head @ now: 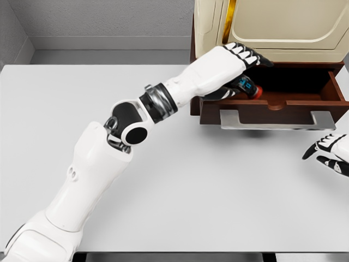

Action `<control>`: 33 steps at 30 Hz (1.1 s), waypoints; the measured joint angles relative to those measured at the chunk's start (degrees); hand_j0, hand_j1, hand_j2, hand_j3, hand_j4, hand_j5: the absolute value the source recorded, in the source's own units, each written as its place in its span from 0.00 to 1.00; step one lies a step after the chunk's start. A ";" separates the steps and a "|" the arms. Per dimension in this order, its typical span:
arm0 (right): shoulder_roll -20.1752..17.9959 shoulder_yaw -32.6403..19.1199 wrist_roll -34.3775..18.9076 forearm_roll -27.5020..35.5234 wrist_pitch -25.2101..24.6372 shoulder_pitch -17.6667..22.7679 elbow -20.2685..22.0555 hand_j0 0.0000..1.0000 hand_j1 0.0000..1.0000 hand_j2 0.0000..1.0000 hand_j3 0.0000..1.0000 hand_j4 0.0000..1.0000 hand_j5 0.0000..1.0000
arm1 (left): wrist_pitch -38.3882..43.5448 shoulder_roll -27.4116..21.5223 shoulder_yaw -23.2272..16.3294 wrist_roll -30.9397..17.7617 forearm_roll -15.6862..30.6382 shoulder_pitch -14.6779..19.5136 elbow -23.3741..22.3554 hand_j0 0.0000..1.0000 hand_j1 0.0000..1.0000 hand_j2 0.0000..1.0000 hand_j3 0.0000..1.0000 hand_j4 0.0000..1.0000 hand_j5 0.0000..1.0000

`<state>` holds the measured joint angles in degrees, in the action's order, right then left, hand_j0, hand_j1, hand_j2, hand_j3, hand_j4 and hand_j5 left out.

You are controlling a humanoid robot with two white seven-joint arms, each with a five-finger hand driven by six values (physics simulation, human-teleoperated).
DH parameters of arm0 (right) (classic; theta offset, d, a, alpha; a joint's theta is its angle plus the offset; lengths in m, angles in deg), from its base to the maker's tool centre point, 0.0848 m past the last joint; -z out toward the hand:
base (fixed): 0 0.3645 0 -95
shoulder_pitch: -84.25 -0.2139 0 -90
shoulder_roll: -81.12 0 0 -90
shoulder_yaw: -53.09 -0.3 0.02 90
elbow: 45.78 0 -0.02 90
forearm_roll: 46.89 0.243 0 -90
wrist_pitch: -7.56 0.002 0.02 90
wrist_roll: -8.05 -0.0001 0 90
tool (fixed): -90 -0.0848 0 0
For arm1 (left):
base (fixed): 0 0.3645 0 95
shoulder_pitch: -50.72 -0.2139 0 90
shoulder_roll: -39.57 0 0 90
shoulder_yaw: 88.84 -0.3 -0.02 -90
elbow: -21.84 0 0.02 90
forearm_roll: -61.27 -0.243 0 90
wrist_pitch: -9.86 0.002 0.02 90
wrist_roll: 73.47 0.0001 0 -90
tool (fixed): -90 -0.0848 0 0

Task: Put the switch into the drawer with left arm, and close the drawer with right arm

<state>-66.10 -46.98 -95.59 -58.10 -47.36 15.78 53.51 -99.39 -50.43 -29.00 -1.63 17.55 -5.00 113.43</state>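
The dark brown drawer (327, 90) stands pulled out from the cream cabinet (283, 24), its grey handle (278, 119) facing me. My left hand (242, 63) reaches over the drawer's left end with its fingers (253, 54) stretched out straight. The switch (248, 86), black with blue and red ends, sits just under the palm inside the drawer's left part, near the front wall. I cannot tell whether the thumb touches it. My right hand (330, 148) rests low at the right edge, in front of the drawer, fingers relaxed and holding nothing.
The white table (180, 180) spreads in front of the cabinet. My left forearm and elbow (131, 117) cross its middle diagonally. Grey walls stand behind the table's far edge.
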 measured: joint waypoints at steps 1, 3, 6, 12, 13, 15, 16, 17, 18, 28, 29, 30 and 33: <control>0.00 -0.21 0.00 0.02 0.00 0.00 0.00 0.51 0.51 0.51 0.51 0.51 0.51 | -2.43 0.00 0.08 0.00 0.14 -0.61 2.03 0.99 0.99 0.99 0.99 0.99 0.99; -0.01 -0.51 0.00 0.02 0.00 0.00 0.00 0.51 0.51 0.51 0.51 0.51 0.51 | -8.48 -0.29 1.74 -0.01 1.46 -2.73 6.44 1.00 1.00 1.00 1.00 1.00 1.00; 0.09 -0.66 0.00 0.01 0.00 0.00 -0.10 0.50 0.50 0.50 0.50 0.50 0.50 | -13.15 -2.35 10.38 -0.01 6.40 -8.17 9.74 1.00 1.00 1.00 1.00 1.00 1.00; 0.20 -0.61 -0.02 -0.85 0.00 -0.88 -0.80 0.50 0.50 0.50 0.50 0.50 0.50 | -15.49 -14.28 37.11 0.07 21.98 -25.04 9.21 1.00 1.00 1.00 1.00 1.00 1.00; 0.23 -0.58 -0.02 -1.04 0.00 -0.88 -1.01 0.50 0.50 0.50 0.50 0.50 0.50 | -15.59 -16.01 40.31 0.06 23.44 -28.03 7.82 1.00 1.00 1.00 1.00 1.00 1.00; 0.31 -0.48 -0.01 -1.27 0.00 -0.88 -1.25 0.50 0.50 0.50 0.50 0.50 0.50 | -15.68 -18.70 44.12 -0.21 24.91 -31.46 3.05 1.00 1.00 1.00 1.00 1.00 1.00; 0.35 -0.45 -0.01 -1.34 0.00 -0.88 -1.35 0.50 0.50 0.50 0.50 0.50 0.50 | -15.72 -19.74 45.02 -1.04 24.91 -31.29 0.17 1.00 1.00 1.00 1.00 1.00 1.00; 0.41 -0.41 0.00 -1.38 0.00 -0.97 -1.50 0.50 0.50 0.50 0.50 0.50 0.50 | -15.74 -20.78 45.59 -1.96 24.84 -31.03 -2.95 1.00 1.00 1.00 1.00 1.00 1.00; 0.49 -0.35 -0.02 -1.42 0.00 -0.97 -1.61 0.50 0.50 0.50 0.50 0.50 0.50 | -15.76 -22.03 45.56 -2.75 24.63 -30.76 -6.17 1.00 1.00 1.00 1.00 1.00 1.00; 2.11 2.71 -1.16 -2.69 0.00 -5.71 -3.33 0.51 0.51 0.51 0.51 0.51 0.51 | -15.86 -27.62 41.59 -4.88 24.00 -30.94 -16.33 1.00 1.00 1.00 1.00 1.00 1.00; 2.20 3.14 -1.23 -2.69 0.00 -6.41 -3.74 0.51 0.51 0.51 0.51 0.51 0.51 | -15.86 -27.67 41.56 -4.90 24.03 -30.94 -16.47 1.00 1.00 1.00 1.00 1.00 1.00; 2.27 3.64 -1.27 -2.68 0.00 -7.03 -4.26 0.51 0.51 0.51 0.51 0.51 0.51 | -15.86 -27.71 41.53 -4.91 24.04 -30.94 -16.58 1.00 1.00 1.00 1.00 1.00 1.00; 2.38 5.17 -1.41 -3.12 0.08 -9.67 -6.17 0.51 0.51 0.51 0.51 0.51 0.51 | -15.86 -27.73 41.50 -4.93 24.11 -30.94 -16.68 1.00 1.00 1.00 1.00 1.00 1.00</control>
<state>-63.72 -41.81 -97.00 -61.22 -47.27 6.12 47.34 -115.25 -78.16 12.50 -6.56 41.66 -35.94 96.75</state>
